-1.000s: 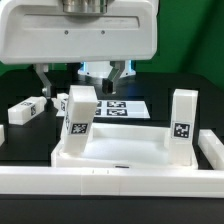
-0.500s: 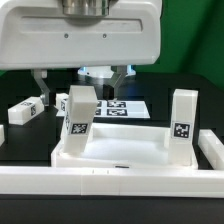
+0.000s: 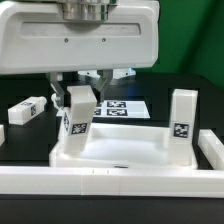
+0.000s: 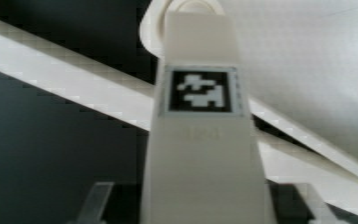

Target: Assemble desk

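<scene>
The white desk slab (image 3: 115, 158) lies behind the front rail with two tagged legs standing upright in its near corner sockets. My gripper (image 3: 80, 97) has come down over the top of the left leg (image 3: 78, 122), one finger against each side. In the wrist view that leg (image 4: 197, 120) fills the space between the fingertips of the gripper (image 4: 181, 205), with its square tag facing the camera and the slab's rim (image 4: 51, 62) running past behind. The right leg (image 3: 181, 118) stands free. A loose leg (image 3: 27, 110) lies on the black table at the exterior view's left.
A long low white rail (image 3: 110, 183) runs along the front and turns up the exterior view's right side (image 3: 212, 148). The marker board (image 3: 122, 106) lies flat behind the slab. The robot's big white hand body fills the top of the exterior view.
The fingers have drawn in from a wide spread to hug the left leg's top. The hand has dropped slightly. The legs and the slab have not moved.
</scene>
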